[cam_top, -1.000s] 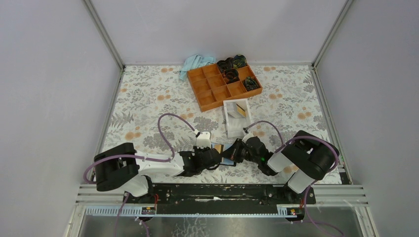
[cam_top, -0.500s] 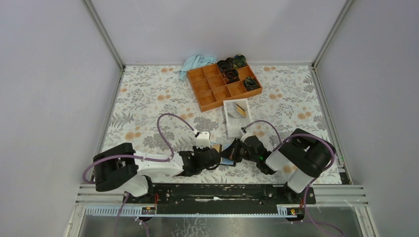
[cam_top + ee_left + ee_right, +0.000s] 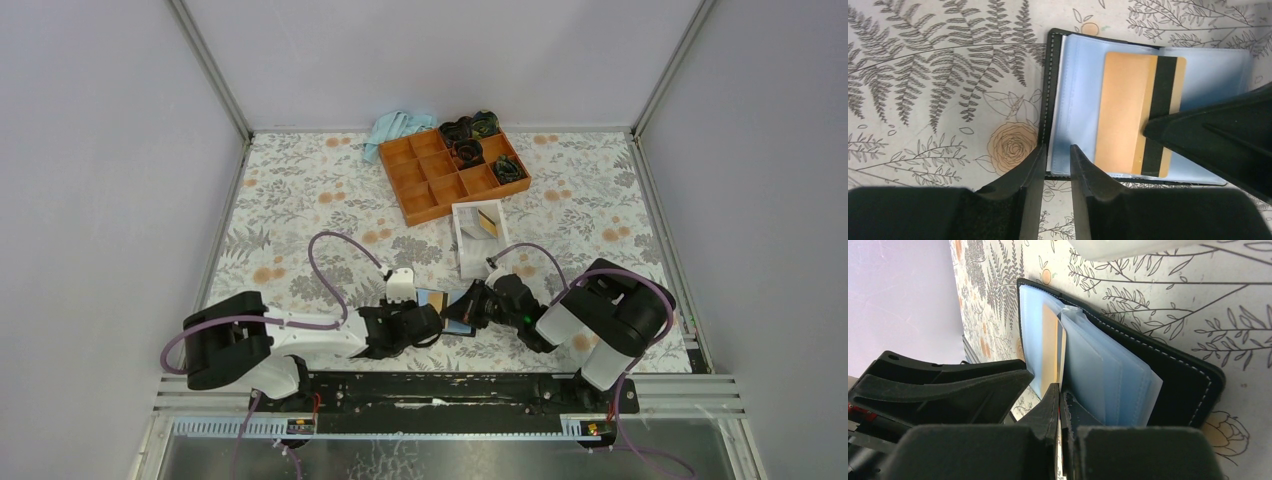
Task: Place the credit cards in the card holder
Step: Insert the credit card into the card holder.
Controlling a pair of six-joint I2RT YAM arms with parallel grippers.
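- We see the small black folding card holder (image 3: 1078,100) lying open on the floral worktop (image 3: 938,100), with a yellow-orange plastic credit card (image 3: 1125,110) on its blue lining.
- Our right claw (image 3: 1060,395), pressed together, touches the card's stripe.
- Our left claw (image 3: 1055,160), slightly spread, straddles the holder's edge.

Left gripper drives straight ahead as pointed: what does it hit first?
Most likely the card holder: its black stitched edge sits right at the slightly parted tips of the left gripper. Depth is unclear; it might ride over onto the blue sleeves beside the credit card.
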